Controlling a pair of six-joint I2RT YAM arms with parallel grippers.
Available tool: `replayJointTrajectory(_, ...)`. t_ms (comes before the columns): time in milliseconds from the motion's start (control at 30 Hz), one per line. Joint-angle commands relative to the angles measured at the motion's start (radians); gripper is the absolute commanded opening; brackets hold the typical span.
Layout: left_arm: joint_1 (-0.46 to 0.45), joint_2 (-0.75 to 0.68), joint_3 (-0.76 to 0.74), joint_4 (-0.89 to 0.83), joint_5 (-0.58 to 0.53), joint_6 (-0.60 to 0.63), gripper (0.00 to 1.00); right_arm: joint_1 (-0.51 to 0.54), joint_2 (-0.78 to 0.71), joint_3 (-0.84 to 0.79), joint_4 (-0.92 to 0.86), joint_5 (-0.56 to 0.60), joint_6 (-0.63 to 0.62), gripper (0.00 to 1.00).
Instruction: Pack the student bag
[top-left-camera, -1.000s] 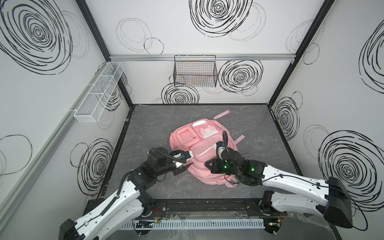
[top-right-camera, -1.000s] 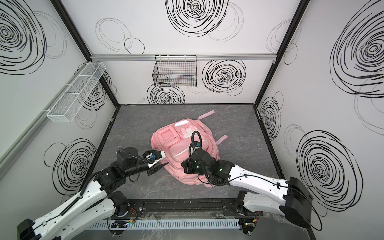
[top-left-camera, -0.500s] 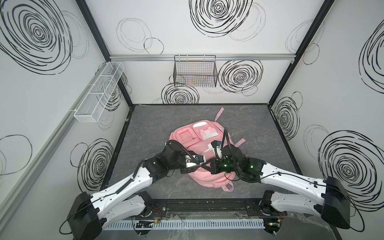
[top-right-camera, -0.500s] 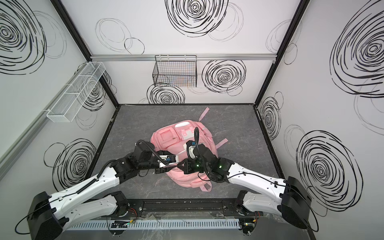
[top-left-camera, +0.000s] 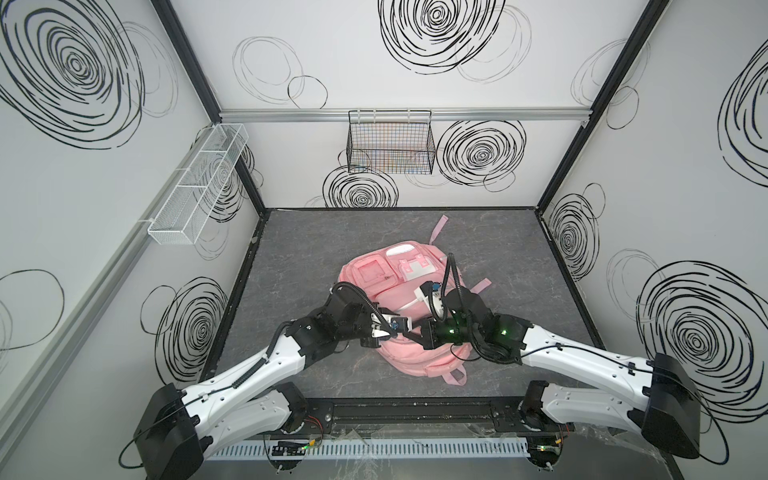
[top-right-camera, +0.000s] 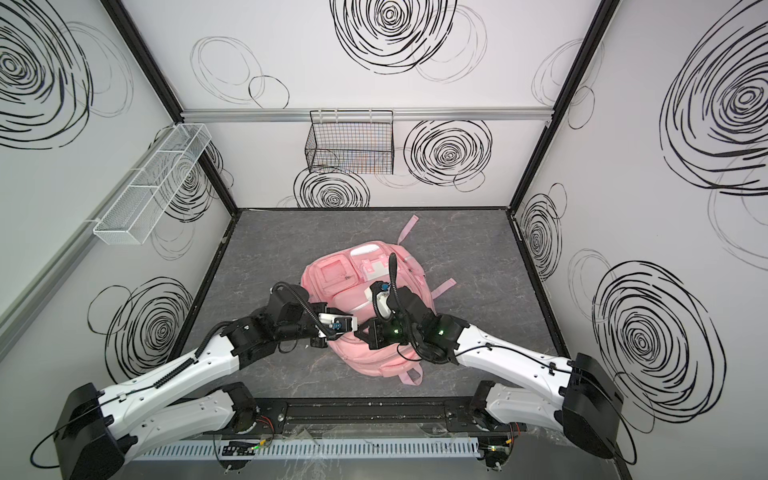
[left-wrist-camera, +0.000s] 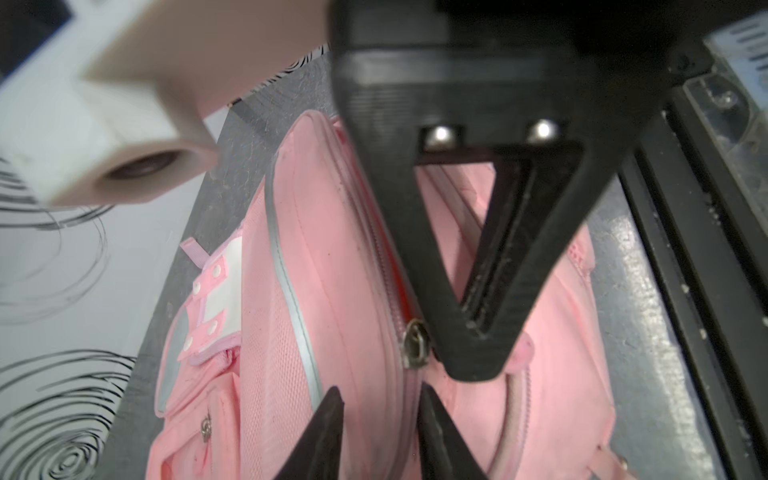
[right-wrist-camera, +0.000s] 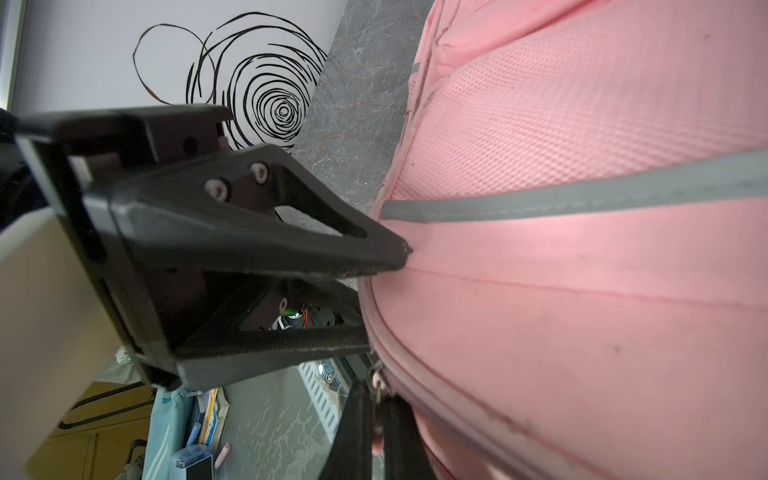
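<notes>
From where I stand, the student bag (top-left-camera: 409, 359) lies in the middle of the grey marbled surface (top-left-camera: 316, 249) with its front pockets facing up. Its window pocket (top-left-camera: 372, 270) and white flap (top-left-camera: 417, 269) are toward the back wall, and a pink strap (top-left-camera: 438, 226) trails out beyond them. Both arms meet low over the near half of the bag. The right gripper (right-wrist-camera: 378, 415) is closed tight on the zipper pull (right-wrist-camera: 377, 384) (a small metal tab on the seam at the bag's edge). The left gripper (right-wrist-camera: 386, 297) comes in from the opposite side, just beside it, with its jaws part-way apart. One fingertip presses the pink fabric next to the grey piping (right-wrist-camera: 582, 195) and the other sits at the zip seam. A bulge of bag sits between them, but I cannot tell whether they truly pinch it.
</notes>
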Motion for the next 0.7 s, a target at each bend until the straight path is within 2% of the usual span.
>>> replayJointTrajectory(0,0.004,-0.02,-0.019,0.018,-0.02,0.038,0.18,-0.005,-0.015,0.06,0.031,-0.042,-0.041,0.0)
replayJointTrajectory(133,0.005,-0.051,-0.044,0.042,-0.044,0.042,0.0,-0.029,-0.009,0.073,-0.023,-0.032,-0.052,0.0)
replayJointTrajectory(467,0.052,-0.154,-0.118,0.116,-0.051,0.018,0.0,-0.146,-0.004,0.123,-0.363,0.038,-0.194,0.0)
replayJointTrajectory(667,0.078,-0.173,-0.128,0.116,-0.116,0.018,0.0,-0.247,-0.037,0.119,-0.463,0.076,-0.242,0.0)
